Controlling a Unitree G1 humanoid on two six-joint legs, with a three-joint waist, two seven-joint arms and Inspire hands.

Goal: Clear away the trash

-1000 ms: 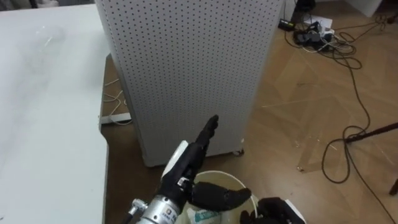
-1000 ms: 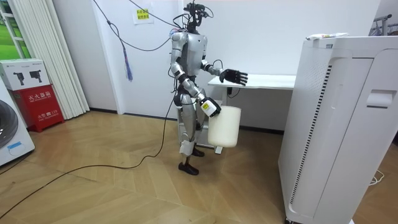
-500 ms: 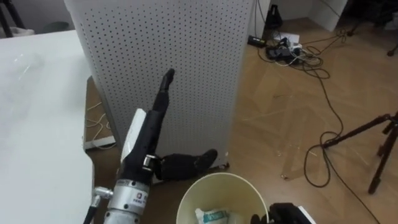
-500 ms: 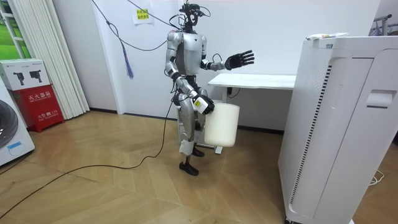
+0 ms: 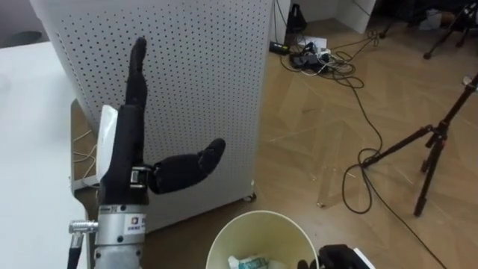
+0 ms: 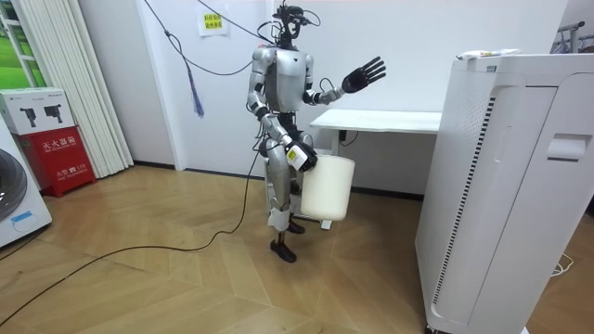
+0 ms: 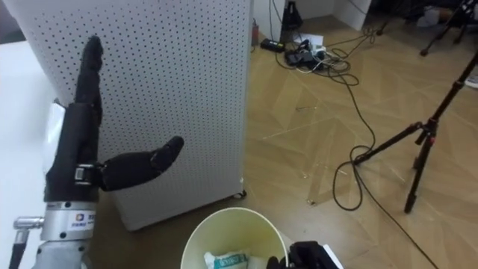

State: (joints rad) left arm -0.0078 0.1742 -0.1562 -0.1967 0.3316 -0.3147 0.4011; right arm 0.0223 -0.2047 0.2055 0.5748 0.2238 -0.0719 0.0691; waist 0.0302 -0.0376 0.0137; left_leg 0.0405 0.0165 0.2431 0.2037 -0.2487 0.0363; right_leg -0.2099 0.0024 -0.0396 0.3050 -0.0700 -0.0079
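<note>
A cream waste bin (image 5: 258,219) hangs at my right side, low in the eye views, with a white and teal wrapper (image 5: 250,262) lying inside it. My right hand (image 5: 337,258) is at the bin's rim, dark fingers curled over its edge; in the room view the bin (image 6: 328,188) hangs from that hand (image 6: 299,158). My left hand (image 5: 127,149) is raised upright before the perforated cabinet, fingers straight, thumb sticking out sideways, nothing in it. In the room view it (image 6: 364,74) is lifted at shoulder height over the table.
A tall white perforated cabinet (image 5: 202,90) stands close ahead, with a white table (image 5: 30,149) at my left. Cables (image 5: 358,112) and a black tripod (image 5: 441,142) lie on the wooden floor to the right. I stand beside the table (image 6: 380,119), facing the cabinet (image 6: 506,186).
My left arm has swung up from beside the bin's rim to an upright raised pose. The eye view has shifted, so the camera moved. The bin stays in the right hand.
</note>
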